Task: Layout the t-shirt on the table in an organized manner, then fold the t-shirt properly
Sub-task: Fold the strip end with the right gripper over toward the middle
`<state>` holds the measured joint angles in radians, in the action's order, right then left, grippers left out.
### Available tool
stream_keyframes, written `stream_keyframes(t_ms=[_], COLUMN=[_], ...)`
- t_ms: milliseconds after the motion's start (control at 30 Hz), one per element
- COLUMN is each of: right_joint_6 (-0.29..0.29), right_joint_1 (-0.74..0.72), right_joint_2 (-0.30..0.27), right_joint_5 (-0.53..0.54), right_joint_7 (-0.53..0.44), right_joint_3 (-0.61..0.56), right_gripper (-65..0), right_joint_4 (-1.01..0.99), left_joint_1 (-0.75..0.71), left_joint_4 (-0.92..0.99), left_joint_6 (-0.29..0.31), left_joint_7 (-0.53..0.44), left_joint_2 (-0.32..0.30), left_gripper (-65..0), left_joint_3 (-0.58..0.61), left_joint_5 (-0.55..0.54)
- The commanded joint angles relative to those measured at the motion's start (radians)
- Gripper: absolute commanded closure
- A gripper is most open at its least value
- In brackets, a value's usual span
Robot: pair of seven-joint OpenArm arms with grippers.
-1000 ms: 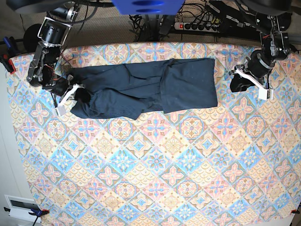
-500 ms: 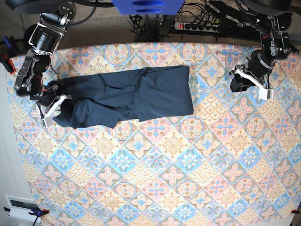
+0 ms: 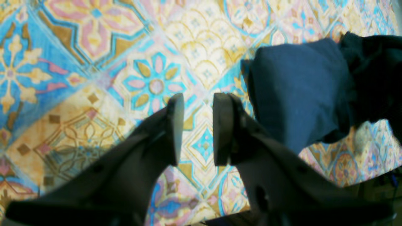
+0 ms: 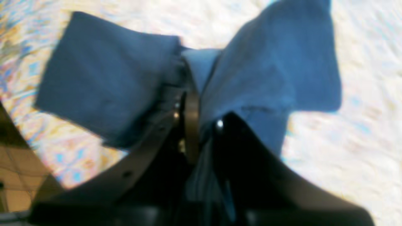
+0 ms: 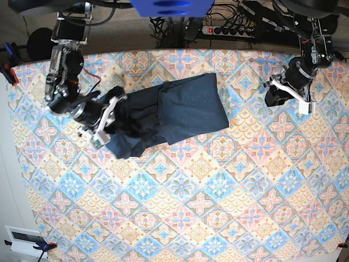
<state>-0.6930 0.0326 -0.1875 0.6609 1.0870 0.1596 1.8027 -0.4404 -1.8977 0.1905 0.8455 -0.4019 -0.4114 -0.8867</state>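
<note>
The dark navy t-shirt (image 5: pixel 180 106) lies bunched and tilted on the patterned table (image 5: pixel 207 191), left of its middle. My right gripper (image 5: pixel 115 115) is at the shirt's left end, shut on a gathered fold. In the right wrist view the t-shirt (image 4: pixel 106 78) fans out to both sides of the right gripper (image 4: pixel 193 94), whose jaws pinch the fabric. My left gripper (image 5: pixel 271 97) hovers near the table's far right, apart from the shirt. In the left wrist view the left gripper (image 3: pixel 198 103) is open over bare cloth, with the t-shirt (image 3: pixel 298 91) beyond it to the right.
A power strip (image 5: pixel 229 30) and cables lie behind the table's back edge. A white box (image 5: pixel 22 240) sits off the front left corner. Clamps (image 5: pixel 7 71) hold the cloth at the left edge. A blue part (image 5: pixel 163 6) hangs over the back middle.
My right gripper first dragged the shirt leftward, then swung back right and toward the front, bunching the left end and tilting the shirt. The left arm has stayed still.
</note>
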Motion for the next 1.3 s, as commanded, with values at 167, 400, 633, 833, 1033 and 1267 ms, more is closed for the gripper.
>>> stream_keyframes(t_ms=[167,400,633,833,1033,1267], right_joint_6=[-0.005,-0.005,-0.005,-0.005,-0.005,-0.005], right_joint_1=[-0.012,-0.020,-0.020,-0.021,-0.115,-0.136], right_joint_2=[0.055,0.118,0.191,0.202,0.202,0.204], right_joint_5=[0.023,0.020,0.018,0.017,0.017,0.017], right_joint_7=[-0.021,-0.026,-0.028,-0.046,-0.155,-0.166], right_joint_3=[-0.099,-0.186,-0.237,-0.292,-0.360,-0.366], right_gripper=[0.0,0.0,0.0,0.0,0.0,0.0], right_joint_4=[0.096,0.085,-0.004,-0.102,-0.149,-0.249], left_joint_1=[-0.001,-0.007,-0.007,-0.007,-0.007,-0.007], left_joint_4=[-0.013,-0.013,-0.013,-0.013,-0.013,-0.013], left_joint_6=[0.005,0.005,0.005,0.005,0.005,0.005], left_joint_7=[-0.016,-0.015,-0.015,-0.015,-0.015,-0.015], left_joint_2=[0.004,0.005,0.005,0.005,0.005,0.005], left_gripper=[-15.9,-15.9,-15.9,-15.9,-15.9,-15.9], left_joint_3=[-0.007,-0.007,-0.007,-0.007,-0.007,-0.007], left_joint_5=[-0.010,-0.009,-0.009,-0.010,-0.010,-0.010])
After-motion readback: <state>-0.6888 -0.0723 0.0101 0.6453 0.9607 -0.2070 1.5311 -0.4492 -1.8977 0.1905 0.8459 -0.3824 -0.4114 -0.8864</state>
